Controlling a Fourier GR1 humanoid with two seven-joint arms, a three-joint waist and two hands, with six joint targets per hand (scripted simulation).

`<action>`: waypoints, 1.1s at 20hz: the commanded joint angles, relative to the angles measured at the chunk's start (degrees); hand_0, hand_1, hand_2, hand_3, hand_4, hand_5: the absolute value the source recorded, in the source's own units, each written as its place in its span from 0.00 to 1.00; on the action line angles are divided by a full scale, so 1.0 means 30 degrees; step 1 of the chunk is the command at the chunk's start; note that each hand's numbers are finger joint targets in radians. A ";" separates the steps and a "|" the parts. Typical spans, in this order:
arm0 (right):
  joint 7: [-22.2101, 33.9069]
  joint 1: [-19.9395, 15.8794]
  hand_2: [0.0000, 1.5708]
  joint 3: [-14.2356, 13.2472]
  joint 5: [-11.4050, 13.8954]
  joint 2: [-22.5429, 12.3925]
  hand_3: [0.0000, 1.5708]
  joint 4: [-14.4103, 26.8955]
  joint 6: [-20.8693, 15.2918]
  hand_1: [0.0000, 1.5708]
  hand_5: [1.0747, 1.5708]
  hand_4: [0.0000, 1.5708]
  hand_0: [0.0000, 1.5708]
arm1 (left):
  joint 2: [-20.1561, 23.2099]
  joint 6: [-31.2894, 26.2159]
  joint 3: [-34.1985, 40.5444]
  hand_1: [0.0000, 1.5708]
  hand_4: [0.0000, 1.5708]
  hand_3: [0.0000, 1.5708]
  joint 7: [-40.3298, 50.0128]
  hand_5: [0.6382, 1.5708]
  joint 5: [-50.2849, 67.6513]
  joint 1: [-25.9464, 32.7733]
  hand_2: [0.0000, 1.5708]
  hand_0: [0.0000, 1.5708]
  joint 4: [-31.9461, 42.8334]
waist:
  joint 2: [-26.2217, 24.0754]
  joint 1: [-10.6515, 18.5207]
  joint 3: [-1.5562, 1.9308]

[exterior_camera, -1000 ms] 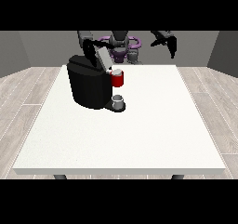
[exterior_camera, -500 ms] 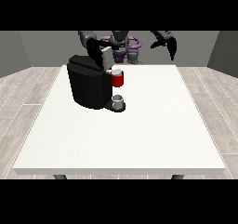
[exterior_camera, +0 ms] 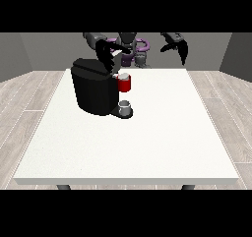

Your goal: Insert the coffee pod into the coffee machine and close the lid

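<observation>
White worktop [exterior_camera: 147, 137]: broad and pale, carrying the coffee machine on its far-left part as the camera sees it.
Coffee machine [exterior_camera: 93, 91]: black and boxy, standing directly below the hand at the view's left, with a lighter lid part near its top back edge.
Red part [exterior_camera: 124, 84]: a red holder with a pale top on the machine's front, just below and a little to the camera's right of that same hand; I cannot tell whether the pale top is the coffee pod.
Cup [exterior_camera: 125, 105]: small and grey, on the machine's base plate, straight under the red part and well below the hand.
Hand at the view's left [exterior_camera: 106, 56]: black, over the machine's top rear, its fingers pointing down at the lid area; whether they are clasped on anything cannot be told.
Hand at the view's right [exterior_camera: 178, 48]: black, raised above the worktop's far edge, well apart from the machine; fingers hang curved downward and hold nothing, though how far they are clenched cannot be told.
Robot body [exterior_camera: 130, 49]: dark with purple parts, between the two hands, behind the worktop.
</observation>
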 commanded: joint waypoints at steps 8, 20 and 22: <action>-0.0089 -0.2723 0.00 0.1366 0.1488 0.0378 0.00 -0.1695 -0.0444 0.00 1.00 0.15 0.00 | 0.0078 -0.0595 -0.0509 0.00 0.27 0.00 -0.0846 1.00 0.0016 -0.1198 0.00 0.00 0.0273 | 0.1357 0.2901 -0.0306; 0.3402 -0.3528 0.00 0.0682 0.2049 -0.1832 0.00 -0.4729 -0.0135 0.00 1.00 0.00 0.00 | -0.0130 -0.1498 -0.1151 0.00 0.23 0.00 -0.0643 1.00 0.0477 -0.3117 0.00 0.00 0.0224 | 0.2934 0.5682 -0.0280; 0.4317 -0.3546 0.00 0.0532 0.1941 -0.2063 0.00 -0.5149 0.0188 0.00 1.00 0.00 0.00 | -0.0145 -0.1600 -0.1311 0.00 0.16 0.00 -0.0425 1.00 0.0411 -0.3107 0.00 0.00 0.0300 | 0.2948 0.6355 -0.0272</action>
